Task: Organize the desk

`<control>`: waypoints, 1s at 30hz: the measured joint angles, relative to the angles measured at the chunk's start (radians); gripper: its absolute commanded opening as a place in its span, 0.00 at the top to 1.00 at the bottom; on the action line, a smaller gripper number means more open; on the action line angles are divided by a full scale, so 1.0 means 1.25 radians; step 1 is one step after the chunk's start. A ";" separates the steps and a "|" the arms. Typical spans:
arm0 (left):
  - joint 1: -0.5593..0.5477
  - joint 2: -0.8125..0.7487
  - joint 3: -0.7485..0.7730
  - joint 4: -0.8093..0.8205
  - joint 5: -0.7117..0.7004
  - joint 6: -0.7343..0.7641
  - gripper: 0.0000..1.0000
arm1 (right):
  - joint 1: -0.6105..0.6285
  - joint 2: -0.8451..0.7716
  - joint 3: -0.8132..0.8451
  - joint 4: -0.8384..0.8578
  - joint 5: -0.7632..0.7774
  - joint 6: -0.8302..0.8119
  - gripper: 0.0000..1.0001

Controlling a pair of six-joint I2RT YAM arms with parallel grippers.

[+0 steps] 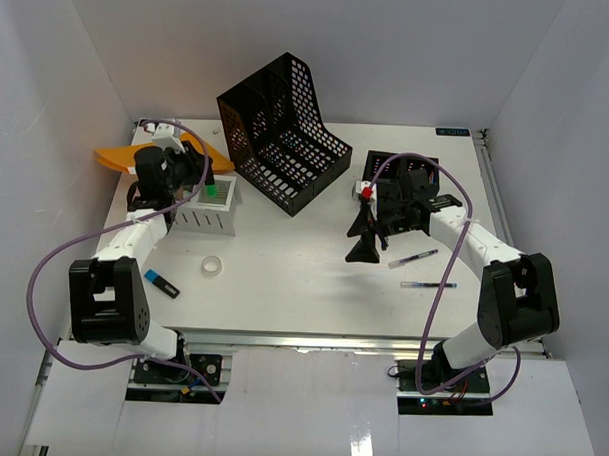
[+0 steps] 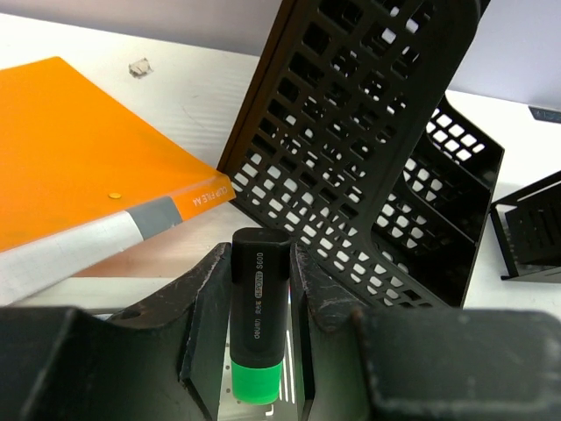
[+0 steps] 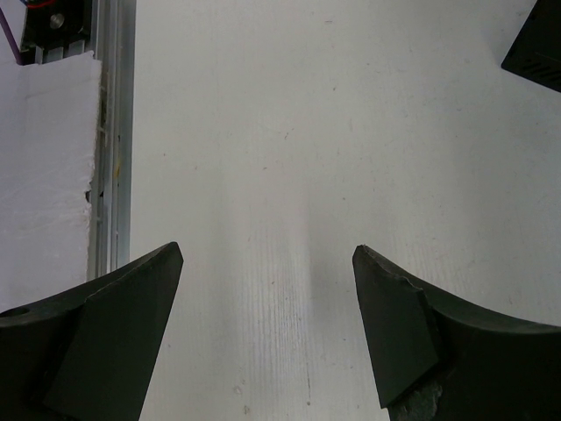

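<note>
- The tabletop [image 1: 312, 298] is lying flat, a broad white rectangle whose long axis is running left to right. It is filling the floor of the white-walled enclosure.
- A silvery metal rail [image 1: 311, 340] is running along its near edge. In the right wrist view the surface is showing smooth and matte, with faint specks.
- The left end effector [image 2: 256, 294] is grasping a highlighter [image 2: 259, 316]. The black plastic barrel is sitting lengthwise between the two dark fingers [image 2: 207, 320], with its green end pointing down.
- In the top view that end effector is hanging over a white box with slotted sides [image 1: 207, 221], on the far left part of the tabletop. Whether the highlighter is touching the box cannot be told.
- A glossy orange folder [image 2: 79, 158] with a grey-white strip along one edge is lying flat at the far left corner.
- A black file rack [image 1: 283, 132] of rigid perforated plastic, with stepped compartments, is standing at the far centre.
- The right end effector [image 3: 267, 324] is released, its jaws standing wide apart over bare tabletop with nothing between them.
- A low black tray [image 1: 412, 164] is sitting beyond the right arm.
- Two slim pens [image 1: 413, 259] [image 1: 429, 284] are lying to the near right, each pointing roughly left to right.
- A small tape roll [image 1: 212, 266] and a short blue-and-black stick [image 1: 162, 283] are lying to the near left.
</note>
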State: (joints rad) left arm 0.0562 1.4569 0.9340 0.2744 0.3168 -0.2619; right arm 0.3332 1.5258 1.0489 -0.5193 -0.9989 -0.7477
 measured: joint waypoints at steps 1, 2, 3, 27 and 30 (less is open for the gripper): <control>-0.002 0.004 0.000 0.001 0.000 0.002 0.88 | 0.000 0.001 0.000 -0.001 0.002 -0.001 0.15; -0.005 0.006 0.000 0.002 0.000 0.003 0.86 | 0.000 0.001 0.000 -0.001 0.002 -0.003 0.15; -0.008 0.007 -0.001 0.004 0.000 0.004 0.82 | -0.001 0.001 0.000 -0.001 0.002 -0.004 0.15; -0.026 -0.170 -0.081 -0.032 -0.015 0.012 0.22 | -0.026 -0.001 0.000 -0.003 0.005 -0.015 0.15; -0.026 -0.280 -0.109 -0.090 -0.039 -0.008 0.07 | -0.026 -0.005 0.000 -0.004 0.007 -0.016 0.15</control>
State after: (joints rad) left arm 0.0238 1.1067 0.7975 0.1616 0.2685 -0.2724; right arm 0.3002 1.5197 1.0489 -0.5245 -0.9905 -0.7681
